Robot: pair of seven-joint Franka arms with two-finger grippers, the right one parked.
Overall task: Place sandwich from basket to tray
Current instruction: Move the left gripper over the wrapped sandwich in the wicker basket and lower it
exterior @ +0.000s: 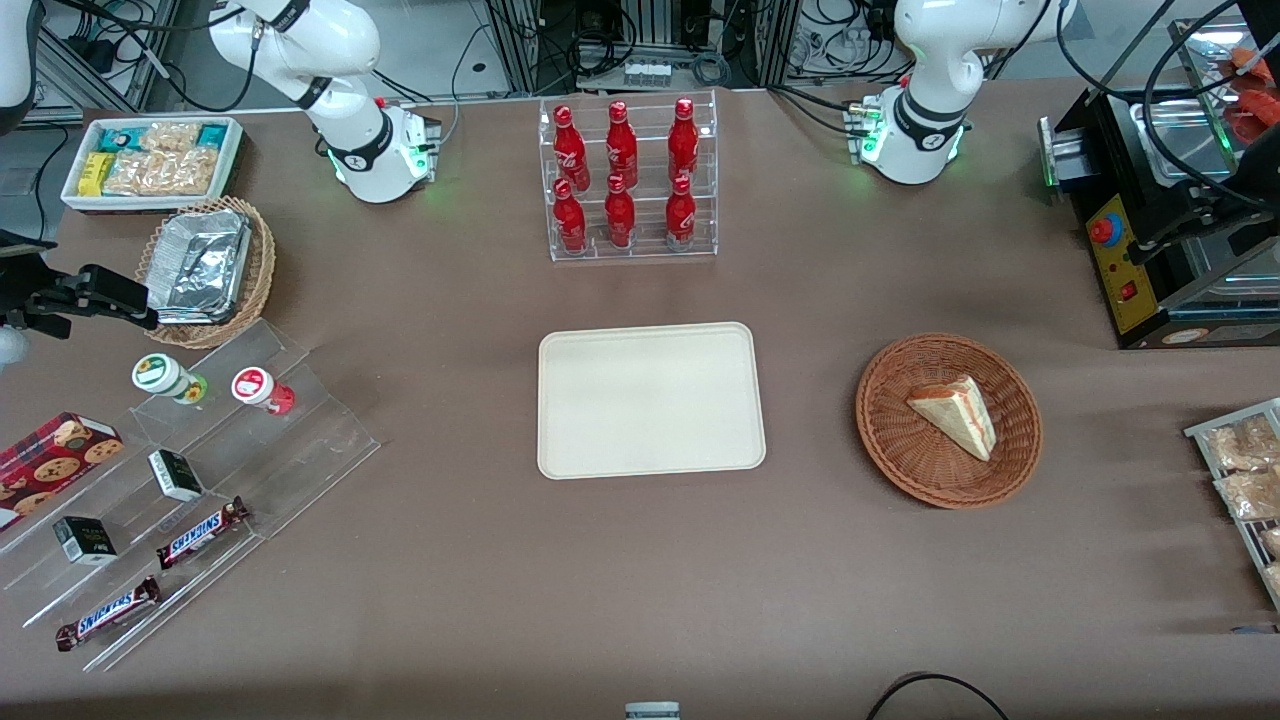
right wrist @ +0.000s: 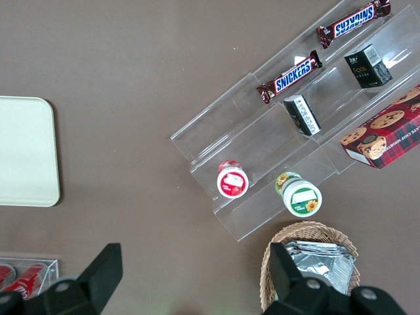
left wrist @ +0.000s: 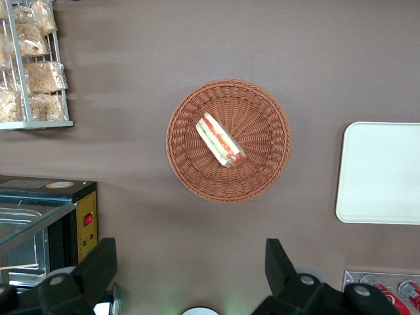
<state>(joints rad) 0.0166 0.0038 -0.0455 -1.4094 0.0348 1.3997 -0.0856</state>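
Note:
The sandwich [exterior: 955, 412] [left wrist: 220, 141], a white wedge with red and green filling at its cut edge, lies in the round reddish-brown basket [exterior: 900, 470] [left wrist: 262, 131]. The cream tray [exterior: 650, 400] [left wrist: 380, 174] lies flat beside the basket, toward the parked arm's end, with nothing on it. My left gripper [left wrist: 190, 262] hangs high over the table, farther from the front camera than the basket. It is open, and only brown tabletop shows between its fingers. It is at the right edge of the front view.
A clear rack of red bottles [exterior: 628, 180] stands farther back than the tray. A black machine [exterior: 1150, 240] and a wire rack of snack bags [exterior: 1245, 470] [left wrist: 33, 65] flank the basket at the working arm's end. Acrylic shelves with snacks [exterior: 200, 470] are at the parked arm's end.

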